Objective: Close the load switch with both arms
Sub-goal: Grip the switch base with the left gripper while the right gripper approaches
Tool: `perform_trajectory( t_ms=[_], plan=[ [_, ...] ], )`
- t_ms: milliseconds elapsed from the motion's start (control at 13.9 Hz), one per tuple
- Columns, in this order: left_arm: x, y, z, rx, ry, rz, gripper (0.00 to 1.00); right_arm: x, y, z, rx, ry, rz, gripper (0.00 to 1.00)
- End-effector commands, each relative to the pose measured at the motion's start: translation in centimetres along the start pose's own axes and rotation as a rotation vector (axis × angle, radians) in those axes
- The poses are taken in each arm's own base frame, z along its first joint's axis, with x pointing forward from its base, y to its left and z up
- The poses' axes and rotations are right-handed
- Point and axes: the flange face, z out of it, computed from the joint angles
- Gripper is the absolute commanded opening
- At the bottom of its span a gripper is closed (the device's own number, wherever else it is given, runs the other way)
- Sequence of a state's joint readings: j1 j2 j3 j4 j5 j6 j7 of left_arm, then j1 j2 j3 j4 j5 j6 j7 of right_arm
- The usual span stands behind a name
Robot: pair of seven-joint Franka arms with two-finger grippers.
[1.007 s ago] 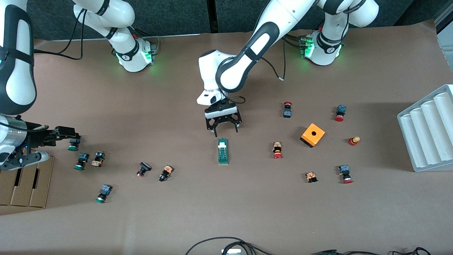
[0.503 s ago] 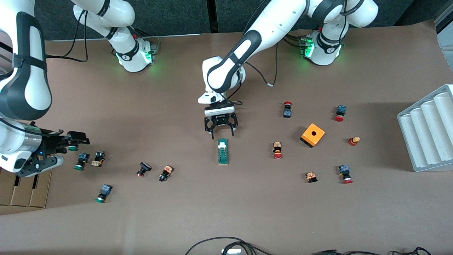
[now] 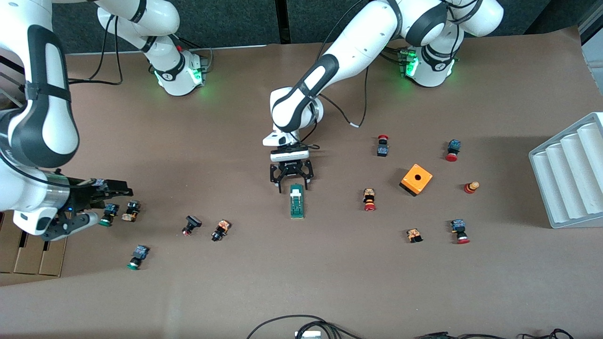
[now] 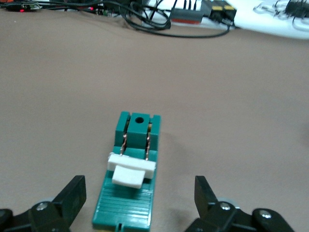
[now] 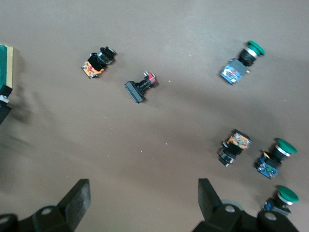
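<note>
The load switch is a narrow green block lying mid-table, its white slider near the end that faces the arms' bases. My left gripper hangs low over that end, open, with one finger on each side of the block and not touching it. In the left wrist view the load switch lies between the black fingertips. My right gripper is open over the push buttons at the right arm's end of the table. In the right wrist view its fingers frame bare table.
Small green-capped push buttons lie under the right gripper; red-capped ones and an orange cube lie toward the left arm's end. A white ridged tray stands at that edge, a cardboard piece at the other. Cables run along the front edge.
The left gripper has come down and closer to the load switch's end, until its fingers straddle it. The right gripper has slid toward the table's middle, over the green push buttons.
</note>
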State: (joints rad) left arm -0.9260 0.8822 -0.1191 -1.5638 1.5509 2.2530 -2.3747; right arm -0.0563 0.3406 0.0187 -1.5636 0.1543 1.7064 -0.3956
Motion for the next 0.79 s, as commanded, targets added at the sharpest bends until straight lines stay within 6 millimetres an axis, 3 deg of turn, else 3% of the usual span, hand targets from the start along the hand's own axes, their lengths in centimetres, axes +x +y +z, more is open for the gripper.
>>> perform_trajectory(
  t_ms=[0, 144, 288, 431, 719],
  plan=[
    [-1.2, -0.4, 0.4, 0.001, 0.087, -0.024, 0.99, 1.4, -1.7, 0.6, 0.004, 0.012, -0.058, 0.98],
    [-3.1, -0.5, 0.1, -0.008, 0.103, 0.020, 0.99, 1.9, -2.6, 0.6, -0.005, 0.023, -0.072, 0.98],
    [-4.2, -1.4, 1.2, -0.007, 0.161, 0.068, 0.99, 2.3, -3.1, 0.8, -0.006, 0.041, -0.079, 0.98],
    [-4.1, -1.4, 1.2, -0.009, 0.163, 0.067, 0.98, 2.7, -3.2, 1.0, -0.022, 0.057, -0.085, 0.98],
    [-4.7, -1.8, 1.1, -0.020, 0.168, 0.092, 0.94, 3.4, -6.0, 1.7, -0.072, 0.024, -0.143, 0.98]
  ],
)
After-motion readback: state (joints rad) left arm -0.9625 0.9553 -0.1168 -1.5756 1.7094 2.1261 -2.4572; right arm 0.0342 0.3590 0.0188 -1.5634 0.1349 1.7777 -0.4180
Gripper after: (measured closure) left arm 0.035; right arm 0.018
